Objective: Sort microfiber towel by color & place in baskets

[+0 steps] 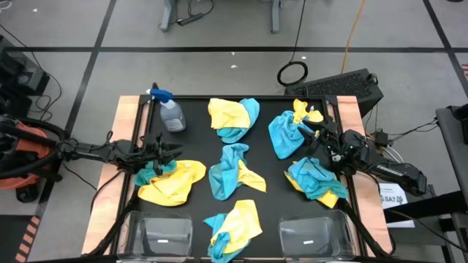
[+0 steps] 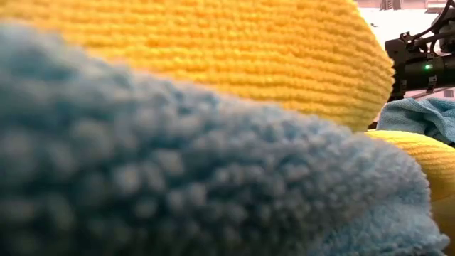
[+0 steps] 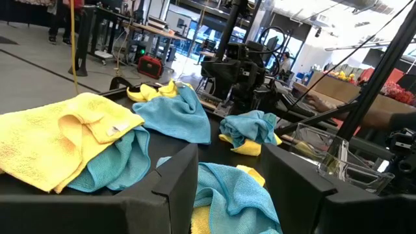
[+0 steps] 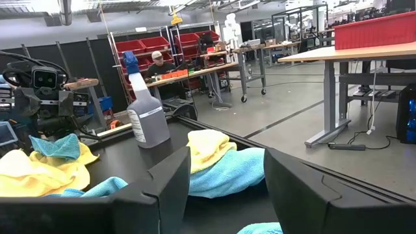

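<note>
Several yellow and turquoise microfiber towels lie in crumpled piles on the black table: left (image 1: 172, 181), far middle (image 1: 232, 118), centre (image 1: 234, 172), near middle (image 1: 234, 228), far right (image 1: 287, 133) and right (image 1: 316, 180). Two clear baskets (image 1: 139, 223) (image 1: 342, 223) stand at the near edge. My left gripper (image 1: 167, 155) (image 3: 231, 188) points level over the left pile's far edge, open, nothing between its fingers. My right gripper (image 1: 313, 136) (image 4: 224, 188) is level beside the far right pile, also open, with nothing in it. The low view is filled by a yellow and turquoise towel (image 2: 213, 128) close to the lens.
A clear spray bottle with a blue trigger (image 1: 170, 113) (image 4: 144, 110) stands at the table's far left. Wooden strips (image 1: 124, 124) border the table's left and right sides. Beyond the table the wrist views show workbenches, red bins and people.
</note>
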